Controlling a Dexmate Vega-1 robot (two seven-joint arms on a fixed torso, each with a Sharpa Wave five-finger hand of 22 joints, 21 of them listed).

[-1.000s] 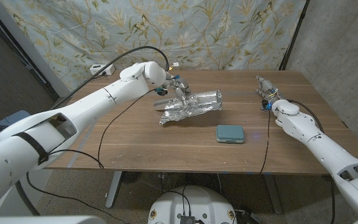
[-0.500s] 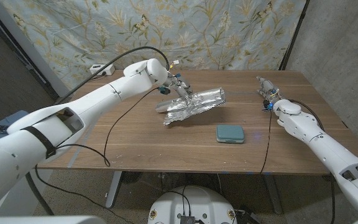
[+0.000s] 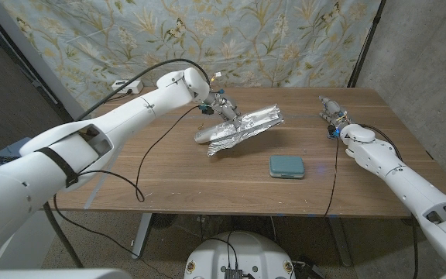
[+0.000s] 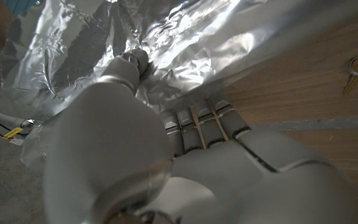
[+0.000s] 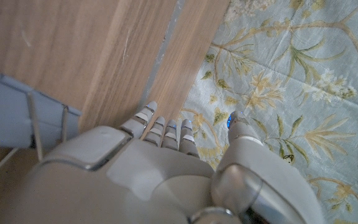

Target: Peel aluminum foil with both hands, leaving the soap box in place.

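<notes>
Foil (image 3: 241,127), a crumpled silver sheet of aluminum, hangs from the left hand (image 3: 221,106) over the middle of the wooden table (image 3: 169,174). Its far end is lifted and slopes up toward the robot's right, while the lower near end seems to touch the tabletop, though the head view does not settle this. In the left wrist view the left hand (image 4: 166,143) has its thumb pressed into the wrinkled foil (image 4: 166,43) and its fingers (image 4: 199,118) curled under the sheet's edge, so it is grasping the foil. Nearer the robot and to the right of that hand, the teal soap box (image 3: 286,166) lies flat on the table, uncovered and apart from the foil. A small brass key (image 4: 355,67) lies on the wood just beside the left hand, seen from the left wrist. Well to the right of the foil, the right hand (image 3: 331,111) stands near the table's far right part, fingers extended and holding nothing. From the right wrist, that right hand (image 5: 166,168) points over the table toward the floral cloth backdrop (image 5: 303,68), with a grey clip-like object (image 5: 23,112) beside it. A black cable (image 3: 142,167) trails from the left arm across the table.
</notes>
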